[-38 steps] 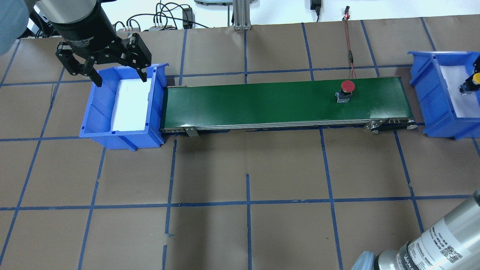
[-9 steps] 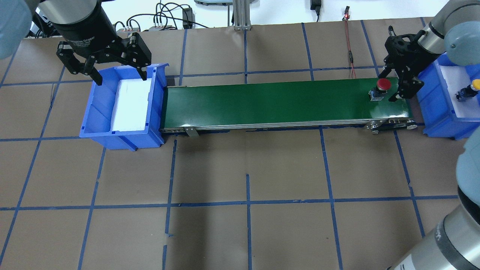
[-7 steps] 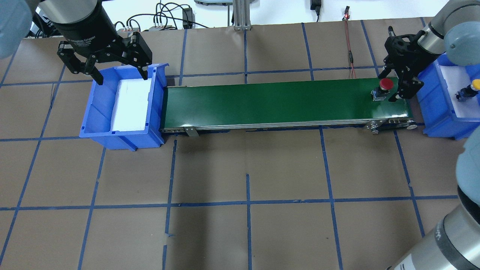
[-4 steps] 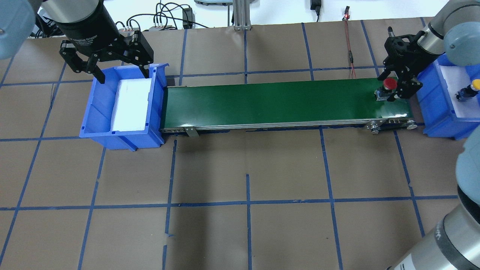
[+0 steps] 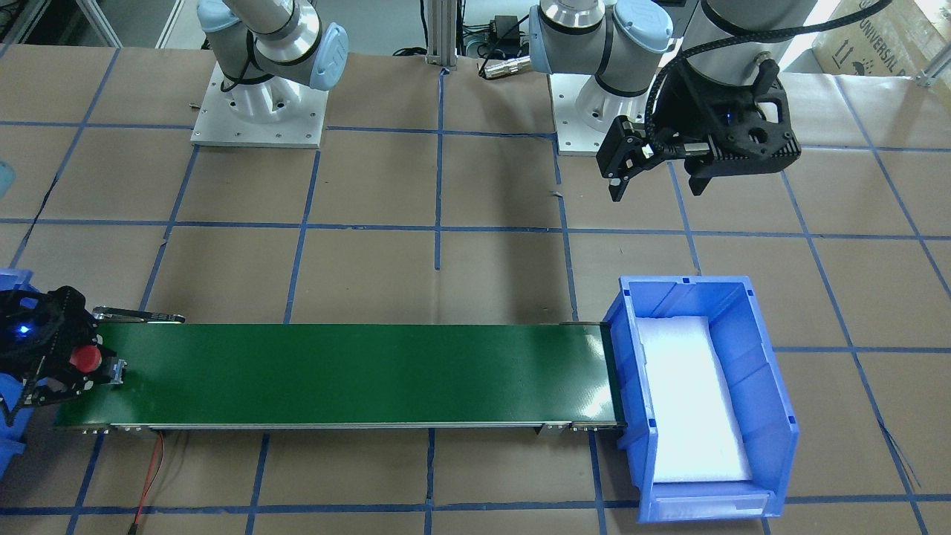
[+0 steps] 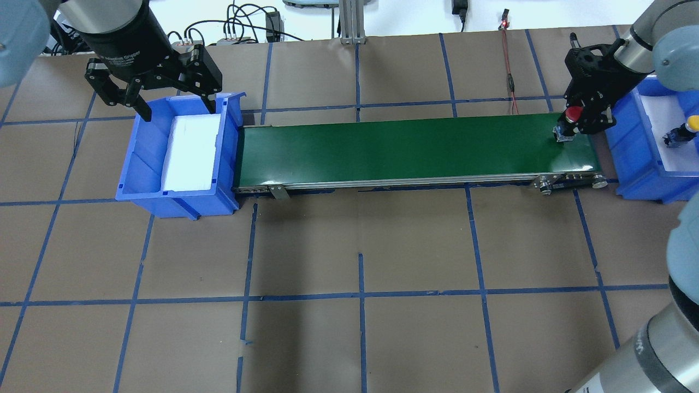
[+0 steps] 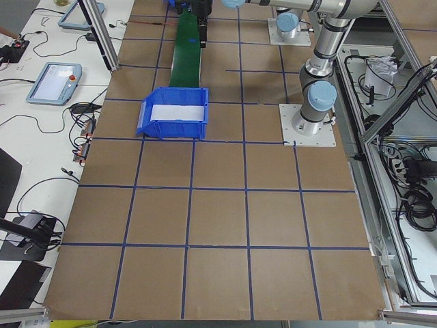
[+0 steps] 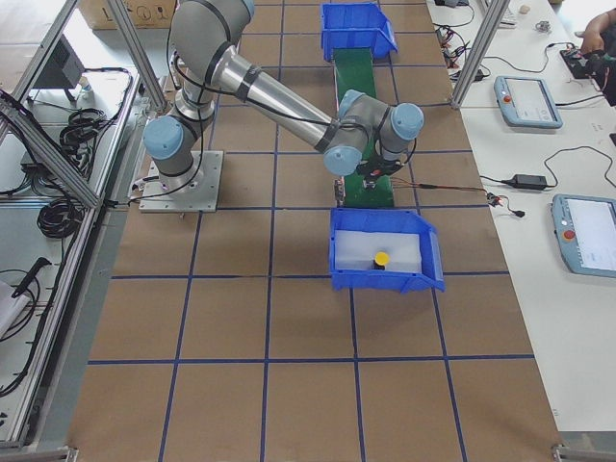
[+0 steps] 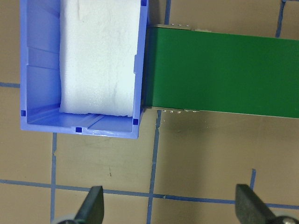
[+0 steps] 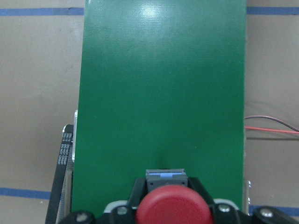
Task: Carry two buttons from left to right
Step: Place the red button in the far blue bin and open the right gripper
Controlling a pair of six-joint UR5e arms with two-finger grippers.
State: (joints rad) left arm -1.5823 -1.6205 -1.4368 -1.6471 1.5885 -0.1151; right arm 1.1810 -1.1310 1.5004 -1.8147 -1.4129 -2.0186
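Brown paper crossed with blue tape covers the bench (image 6: 360, 245). Along its far half runs a green belt (image 6: 404, 147), from the left bin (image 6: 126, 164) to the right bin (image 6: 628, 158), one at each end of the bench.

My left end effector (image 6: 177, 113) hangs high by the near edge of the left bin, fingers spread wide and holding nothing. That bin shows only its white foam liner.

My right end effector (image 6: 573, 128) is down at the belt's right end, just short of the right bin, drawn narrow around the red button (image 6: 573, 114). My wrist camera shows the red cap (image 10: 173, 204) sitting between my fingers, with the grey-and-blue body poking out ahead of them, so I judge the button gripped. I cannot tell whether it has left the belt. The yellow button (image 6: 693, 123) already lies in the right bin, on the foam near the bench's right edge.

I expect the red button to be light and rigid, hard plastic that will not give. The domed cap looks smooth and likely to slip, and the wide head over a small body should make it top-heavy. The squared body below the cap, with flat faces, is the better place to hold.
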